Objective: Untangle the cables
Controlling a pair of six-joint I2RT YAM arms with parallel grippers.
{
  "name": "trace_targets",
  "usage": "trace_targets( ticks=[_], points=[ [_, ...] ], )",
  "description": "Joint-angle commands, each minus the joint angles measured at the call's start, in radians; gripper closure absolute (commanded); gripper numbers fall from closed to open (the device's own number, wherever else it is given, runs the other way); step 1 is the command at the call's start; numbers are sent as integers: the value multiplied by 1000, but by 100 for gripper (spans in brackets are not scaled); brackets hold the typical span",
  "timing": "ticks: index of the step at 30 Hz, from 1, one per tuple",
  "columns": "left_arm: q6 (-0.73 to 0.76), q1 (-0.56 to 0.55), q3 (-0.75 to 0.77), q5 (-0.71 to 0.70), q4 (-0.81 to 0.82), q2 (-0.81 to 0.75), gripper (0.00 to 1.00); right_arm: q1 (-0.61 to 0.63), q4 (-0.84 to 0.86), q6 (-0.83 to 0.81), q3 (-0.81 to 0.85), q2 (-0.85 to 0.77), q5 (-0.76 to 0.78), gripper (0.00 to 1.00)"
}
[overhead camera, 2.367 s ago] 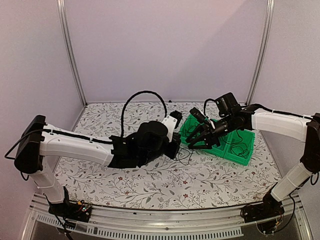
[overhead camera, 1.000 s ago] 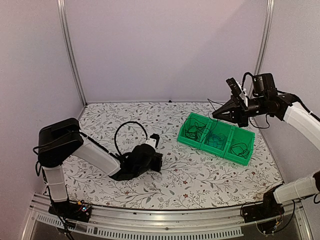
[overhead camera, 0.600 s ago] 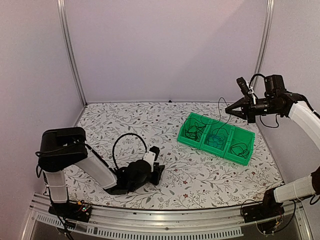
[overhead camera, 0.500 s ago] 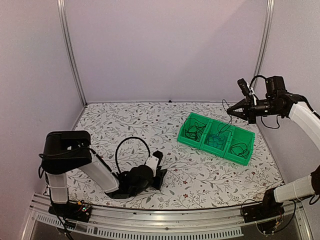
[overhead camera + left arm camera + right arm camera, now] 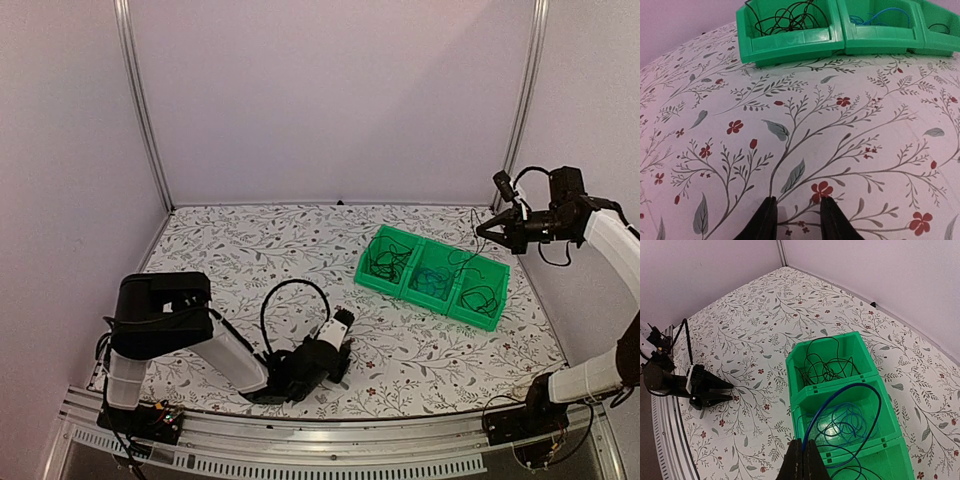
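Since half a second ago: right arm (image 5: 610, 232) swung further right and away from the green bin (image 5: 790, 47); left arm (image 5: 232, 357) folded lower toward the near table edge.
right claw (image 5: 801, 446): pinched shut on the blue cable (image 5: 860, 390), held high above the bin's right end.
blue cable: rose from between the fingers, arched over, then dropped into the middle compartment just ahead of the claw, where the rest lay coiled.
black cables (image 5: 822, 365): loose loops in the compartment beyond the middle one, farthest from the right claw.
left claw (image 5: 798, 200): low over the floral table (image 5: 865, 125), fingers a small gap apart, nothing between them.
ahead of left claw: bin well away, the compartment with black loops toward the left.
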Motion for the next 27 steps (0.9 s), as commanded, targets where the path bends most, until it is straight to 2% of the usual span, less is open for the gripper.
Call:
trace_targets(
  ticks=[1, 6, 20, 27],
  points=[
    [17, -10, -23, -23, 19, 4, 68, -62, -34, -47, -14, 18, 9, 100],
    [30, -10, -54, 2, 84, -2, 66, -120, -35, -81, -40, 41, 6, 100],
    [6, -10, -43, -32, 53, 2, 66, -257, -53, -150, -85, 156, -16, 100],
    [1, -9, -39, -43, 46, 5, 66, -272, -37, -152, -108, 172, 14, 100]
  ],
)
